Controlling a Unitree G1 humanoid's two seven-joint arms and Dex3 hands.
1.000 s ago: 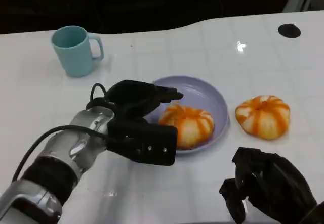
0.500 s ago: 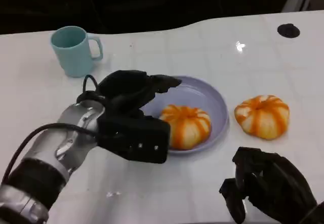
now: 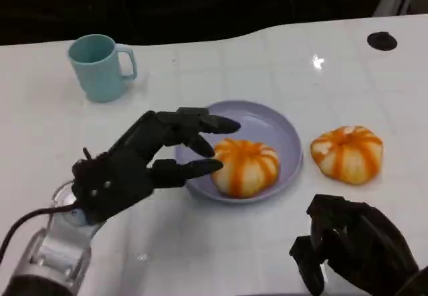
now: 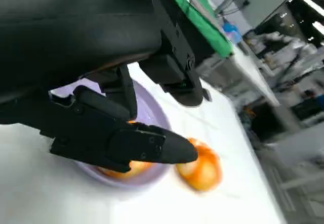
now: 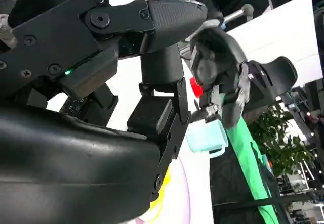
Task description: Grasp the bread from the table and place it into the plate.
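An orange-striped round bread (image 3: 245, 166) lies in the lavender plate (image 3: 271, 123); the left wrist view shows it too (image 4: 121, 169), beyond the fingers (image 4: 132, 145). A second, similar bread (image 3: 347, 153) sits on the table right of the plate, also seen as the bread (image 4: 202, 166) in the left wrist view. My left hand (image 3: 150, 159) hovers at the plate's left rim with fingers spread, holding nothing, its fingertips just short of the bread. My right hand (image 3: 353, 250) hovers near the front edge, below the second bread, with loosely bent fingers and nothing in it.
A teal mug (image 3: 100, 66) stands at the back left, also seen as the mug (image 5: 205, 135) in the right wrist view. A small black round mark (image 3: 382, 40) lies at the far right of the white table (image 3: 281, 62). The table's dark far edge runs behind.
My left hand has risen beside the bread and partly closed its fingers. The bread stays in the plate. The right hand has not moved.
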